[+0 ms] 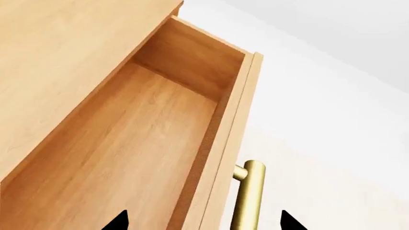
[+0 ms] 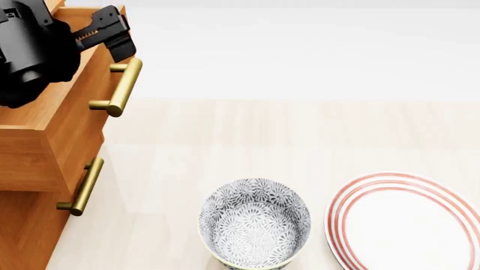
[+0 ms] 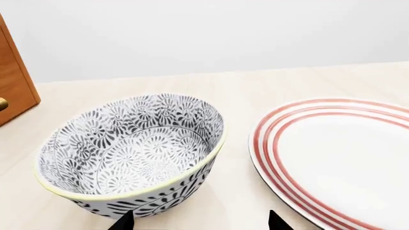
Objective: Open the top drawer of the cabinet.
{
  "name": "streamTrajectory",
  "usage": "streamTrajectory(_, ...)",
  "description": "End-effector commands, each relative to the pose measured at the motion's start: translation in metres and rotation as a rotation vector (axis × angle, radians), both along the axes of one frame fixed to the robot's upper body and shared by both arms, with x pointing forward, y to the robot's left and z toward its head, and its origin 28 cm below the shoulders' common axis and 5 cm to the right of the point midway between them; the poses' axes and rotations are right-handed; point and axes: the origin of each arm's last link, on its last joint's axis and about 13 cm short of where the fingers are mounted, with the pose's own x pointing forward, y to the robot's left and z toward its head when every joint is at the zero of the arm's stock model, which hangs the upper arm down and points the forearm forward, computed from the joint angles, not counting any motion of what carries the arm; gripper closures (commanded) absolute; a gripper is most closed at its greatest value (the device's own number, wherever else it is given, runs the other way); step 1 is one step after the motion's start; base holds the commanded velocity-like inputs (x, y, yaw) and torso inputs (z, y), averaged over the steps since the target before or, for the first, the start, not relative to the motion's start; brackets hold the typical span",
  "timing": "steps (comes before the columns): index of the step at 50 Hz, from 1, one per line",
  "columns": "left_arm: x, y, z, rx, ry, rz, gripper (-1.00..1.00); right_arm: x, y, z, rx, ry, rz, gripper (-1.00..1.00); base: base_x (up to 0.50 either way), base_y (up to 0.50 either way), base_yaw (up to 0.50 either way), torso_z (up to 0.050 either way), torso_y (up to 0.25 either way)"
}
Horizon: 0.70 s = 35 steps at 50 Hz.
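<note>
The top drawer (image 1: pixel 141 143) of the orange-brown cabinet (image 2: pixel 22 236) stands pulled out, and its empty wooden inside shows in the left wrist view. Its brass bar handle (image 1: pixel 250 196) also shows in the head view (image 2: pixel 120 84). My left gripper (image 1: pixel 204 221) is open, with the drawer front and the handle between its black fingertips (image 1: pixel 120 221), touching neither. In the head view it (image 2: pixel 109 31) sits at the handle's far end. My right gripper (image 3: pixel 199 221) is open and empty, low over the table beside the bowl.
A grey patterned bowl (image 2: pixel 255 225) and a white plate with red rings (image 2: pixel 408 222) stand on the pale table, right of the cabinet. Both show in the right wrist view: bowl (image 3: pixel 134 153), plate (image 3: pixel 338 158). A lower drawer's brass handle (image 2: pixel 82 188) is below the top drawer.
</note>
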Motion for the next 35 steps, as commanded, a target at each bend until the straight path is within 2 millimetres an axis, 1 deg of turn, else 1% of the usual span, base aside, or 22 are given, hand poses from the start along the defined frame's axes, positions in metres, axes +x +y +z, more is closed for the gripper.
streamTrajectory(1, 0.005, -0.005, 0.001, -0.129, 0.039, 0.007, -1.0, 0.002, 0.001, 0.001, 0.006, -0.018, 0.006, -1.0, 0.0, 0.0, 0.0, 0.0, 0.0)
streamTrajectory(12, 0.007, -0.005, 0.005, -0.183, 0.071, 0.039, -1.0, 0.002, 0.001, 0.0, 0.006, -0.018, 0.007, -1.0, 0.0, 0.0, 0.0, 0.0, 0.0)
streamTrajectory(13, 0.008, -0.005, 0.004, -0.207, 0.091, 0.042, -1.0, 0.002, 0.001, 0.0, 0.006, -0.018, 0.007, -1.0, 0.0, 0.0, 0.0, 0.0, 0.0)
streamTrajectory(20, 0.01, -0.006, 0.001, -0.215, 0.102, 0.043, -1.0, 0.003, 0.0, 0.001, 0.008, -0.017, 0.003, -1.0, 0.0, 0.0, 0.0, 0.0, 0.0)
streamTrajectory(29, 0.005, -0.019, 0.004, -0.206, 0.09, -0.034, -1.0, 0.003, 0.0, 0.004, 0.01, -0.02, -0.003, -1.0, 0.0, 0.0, 0.0, 0.0, 0.0)
streamTrajectory(35, 0.001, -0.023, 0.005, -0.196, 0.082, -0.062, -1.0, 0.003, 0.0, 0.003, 0.01, -0.02, -0.004, -1.0, 0.0, 0.0, 0.0, 0.0, 0.0)
